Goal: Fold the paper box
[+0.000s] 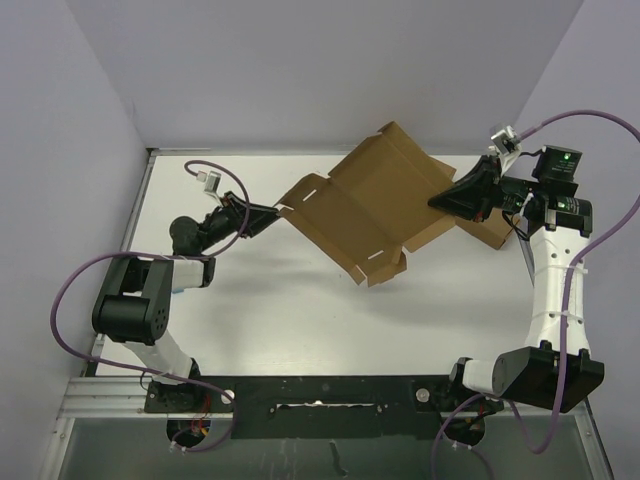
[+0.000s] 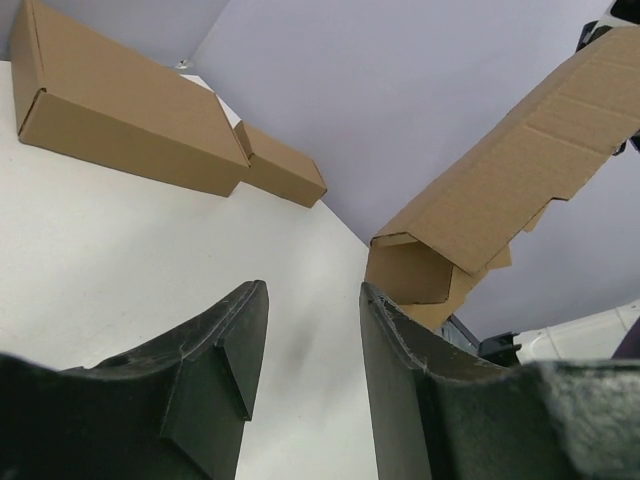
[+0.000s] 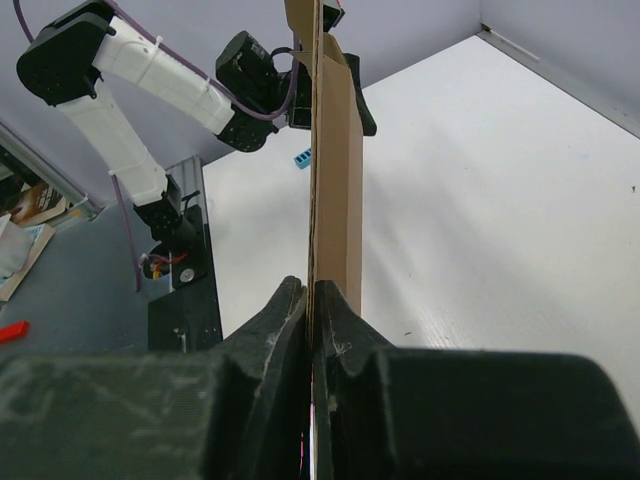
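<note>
Right gripper [image 3: 312,292] was clenched on one edge of the paper box [image 1: 370,205], which hung unfolded and tilted above the back middle of the table [image 1: 300,320]. Left gripper [image 2: 312,300] stood parted and empty, just beside the opposite flap. Box judged light and thin: stiff across panels, floppy at creases, easily dented. Best pinched on a panel edge, not the slot tabs. Thicker brown box [image 2: 120,110] and narrow brown box [image 2: 285,170] lay side by side near the right arm, crowding that corner.
</note>
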`<state>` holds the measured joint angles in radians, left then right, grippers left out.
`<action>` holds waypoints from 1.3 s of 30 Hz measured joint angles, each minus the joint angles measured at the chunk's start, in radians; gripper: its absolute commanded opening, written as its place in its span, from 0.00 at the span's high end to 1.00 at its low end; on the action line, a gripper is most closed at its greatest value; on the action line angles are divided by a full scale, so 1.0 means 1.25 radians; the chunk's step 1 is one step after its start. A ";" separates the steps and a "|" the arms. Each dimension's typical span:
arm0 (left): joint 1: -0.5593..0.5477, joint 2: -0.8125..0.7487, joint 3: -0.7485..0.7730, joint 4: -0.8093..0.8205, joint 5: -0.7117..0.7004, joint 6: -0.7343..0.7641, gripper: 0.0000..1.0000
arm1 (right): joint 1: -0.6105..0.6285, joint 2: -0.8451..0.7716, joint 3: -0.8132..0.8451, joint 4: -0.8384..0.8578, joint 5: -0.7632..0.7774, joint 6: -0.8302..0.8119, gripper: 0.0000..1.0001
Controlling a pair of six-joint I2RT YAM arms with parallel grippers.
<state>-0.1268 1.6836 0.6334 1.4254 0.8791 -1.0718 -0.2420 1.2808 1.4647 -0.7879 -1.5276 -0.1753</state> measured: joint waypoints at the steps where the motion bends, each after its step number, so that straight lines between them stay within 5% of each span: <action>1: -0.002 0.000 0.002 0.000 0.001 -0.001 0.59 | 0.001 0.000 0.000 0.000 0.000 0.000 1.00; 39: -0.051 0.000 0.033 0.004 0.089 -0.027 0.56 | 0.007 0.000 0.000 0.000 0.000 0.000 1.00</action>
<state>-0.1909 1.6833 0.6743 1.4300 0.9905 -1.1053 -0.2337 1.2808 1.4643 -0.7879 -1.5276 -0.1749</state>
